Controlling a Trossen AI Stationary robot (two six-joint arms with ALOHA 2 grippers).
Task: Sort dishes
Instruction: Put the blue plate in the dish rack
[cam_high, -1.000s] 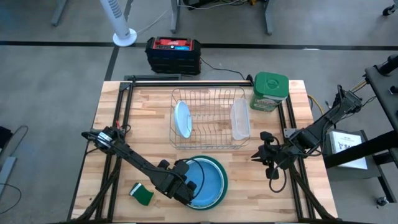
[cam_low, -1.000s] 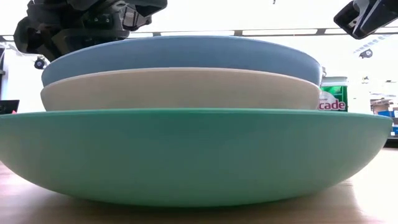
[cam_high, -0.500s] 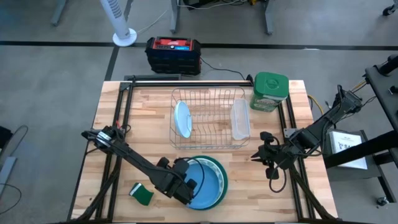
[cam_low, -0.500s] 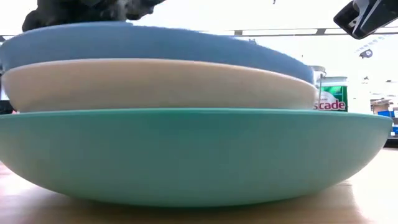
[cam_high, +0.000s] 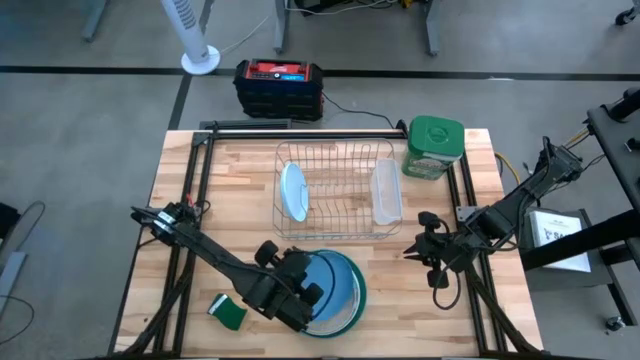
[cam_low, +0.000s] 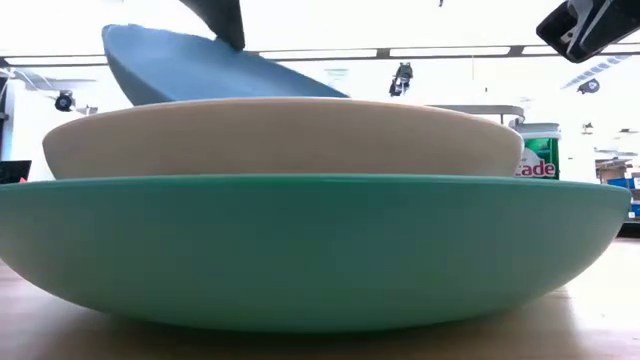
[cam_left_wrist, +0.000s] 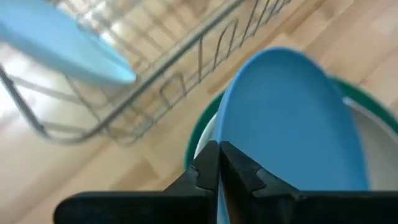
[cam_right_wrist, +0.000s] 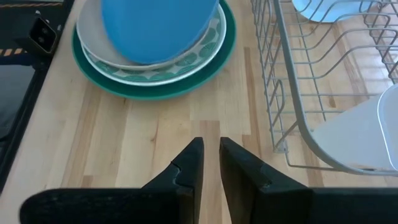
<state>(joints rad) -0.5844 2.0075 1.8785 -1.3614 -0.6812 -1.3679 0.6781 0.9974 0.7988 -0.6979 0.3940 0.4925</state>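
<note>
Four plates are stacked near the table's front middle. The largest, teal-rimmed plate (cam_high: 358, 283) (cam_low: 300, 250) is at the bottom, a green-patterned plate and then the white plate (cam_low: 280, 135) (cam_right_wrist: 87, 38) are on it, and the blue plate (cam_high: 335, 290) (cam_low: 190, 65) is on top. My left gripper (cam_high: 303, 293) (cam_left_wrist: 217, 163) is shut on the blue plate at the stack's left side. My right gripper (cam_high: 425, 250) (cam_right_wrist: 210, 149) hovers right of the stack, empty, its fingers nearly together. My left gripper pinches the blue plate's rim (cam_left_wrist: 219, 135) between its two fingers, on the side toward the table's left edge. The fingers come from the left, slanting down. The held side is raised and the plate tilts. Its opposite side rests on the white plate.
A wire dish rack (cam_high: 335, 190) stands behind the stack, with a light blue plate (cam_high: 292, 190) on edge at its left and a white plastic container (cam_high: 386, 192) at its right. A green-lidded container (cam_high: 434, 145) stands at the back right. A green sponge (cam_high: 229, 312) lies front left.
My left gripper has taken the blue plate's left rim and gone up with it. The plate has tipped: its left side is lifted off the white plate and its right side stays down. The white and teal-rimmed plates have stayed in place.
</note>
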